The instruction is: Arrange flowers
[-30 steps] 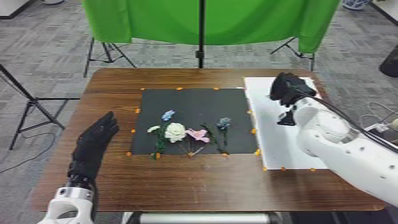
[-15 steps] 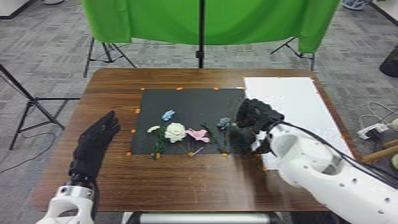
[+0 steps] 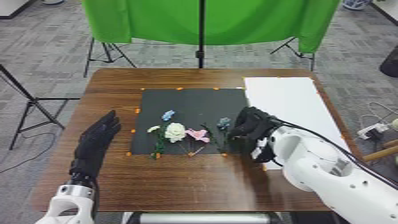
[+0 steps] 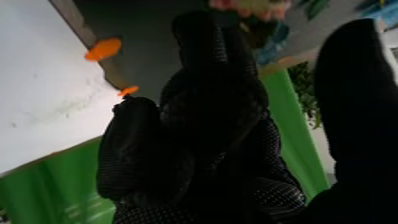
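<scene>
In the head view, my right hand (image 3: pixel 252 124) is over the right edge of the black mat (image 3: pixel 197 97), just right of a blue-grey flower (image 3: pixel 224 122). The right wrist view shows my right hand (image 4: pixel 213 100) with its fingers curled, the thumb apart from them and nothing held. A white flower (image 3: pixel 175 132), a pink flower (image 3: pixel 197 134), a light blue flower (image 3: pixel 168 115) and a small pale flower (image 3: pixel 153 129) lie on the mat with their stems. My left hand (image 3: pixel 93 137) hovers open left of the mat, fingers straight.
A white sheet (image 3: pixel 284 95) covers the table's right side, partly under my right arm. Orange markers (image 3: pixel 179 89) edge the mat on the brown table (image 3: pixel 178 185). A green cloth (image 3: pixel 151 20) hangs on a stand behind.
My right hand has moved left and nearer from the far part of the white sheet to the mat's right edge. My left hand and the flowers have not moved.
</scene>
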